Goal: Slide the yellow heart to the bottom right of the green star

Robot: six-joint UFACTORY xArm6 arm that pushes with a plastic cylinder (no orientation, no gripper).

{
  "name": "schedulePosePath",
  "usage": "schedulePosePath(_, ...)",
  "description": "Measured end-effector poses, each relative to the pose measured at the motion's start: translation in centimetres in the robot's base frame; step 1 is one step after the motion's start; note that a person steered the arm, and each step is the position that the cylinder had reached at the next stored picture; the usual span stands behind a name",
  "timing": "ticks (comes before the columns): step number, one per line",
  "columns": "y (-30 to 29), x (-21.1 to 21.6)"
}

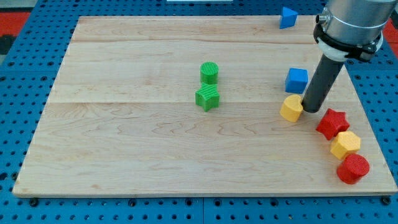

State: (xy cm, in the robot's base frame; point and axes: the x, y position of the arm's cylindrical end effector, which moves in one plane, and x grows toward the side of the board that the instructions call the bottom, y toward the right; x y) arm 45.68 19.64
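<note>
Pale wooden board (155,155), evenly lit, blue pegboard (25,93) beneath — red patch (15,18) at top-left

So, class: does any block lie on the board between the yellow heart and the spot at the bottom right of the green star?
Nothing visible does. The yellow heart sits at the view's right with my tip against its right side. The wood between it and the green star is bare; the blue cube lies above that path.

The arm (349,25) is seen entering from the view's top right corner, silver wrist housing with a black collar. The dark rod (323,84) is angled slightly down-left. My tip (310,111) is set on the board, right side.
</note>
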Motion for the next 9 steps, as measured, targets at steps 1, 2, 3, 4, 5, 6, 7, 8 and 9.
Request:
schedulePosePath(1, -1.1, -0.1)
schedulePosePath(2, -2.6, 1.5)
schedulePosePath(3, -3.3, 1.5)
schedulePosePath(4, -4.2, 1.2)
schedulePosePath(5, -6.1, 0.5)
schedulePosePath(6, -7.9, 0.2)
schedulePosePath(7, -6.1, -2.4)
schedulePosePath(8, -5.2, -4.2)
schedulePosePath(9, -5.2, -3.2)
